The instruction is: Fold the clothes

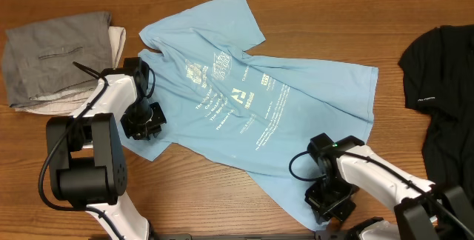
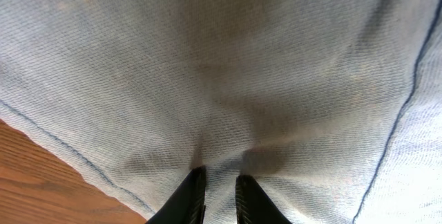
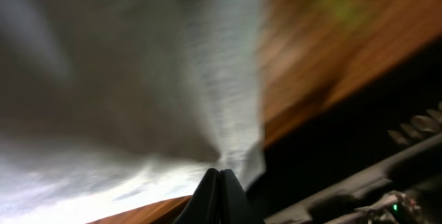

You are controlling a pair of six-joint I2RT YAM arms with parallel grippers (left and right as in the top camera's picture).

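The light blue T-shirt point(image 1: 296, 99) lies spread out slantwise on the wooden table, white printed text facing up. My left gripper point(image 1: 144, 125) is at the shirt's near-left edge. In the left wrist view its fingers point(image 2: 217, 175) are slightly open over the blue cloth point(image 2: 242, 65) close to a stitched hem. My right gripper point(image 1: 329, 203) is at the shirt's near-right corner, by the table's front edge. In the right wrist view its fingers point(image 3: 219, 172) are pressed together on the cloth point(image 3: 138, 79), which pulls taut from the tips.
A folded grey garment point(image 1: 55, 55) lies on pale cloth at the far left. A black garment point(image 1: 444, 84) lies at the right edge. Bare wood point(image 1: 222, 195) shows between the arms at the front.
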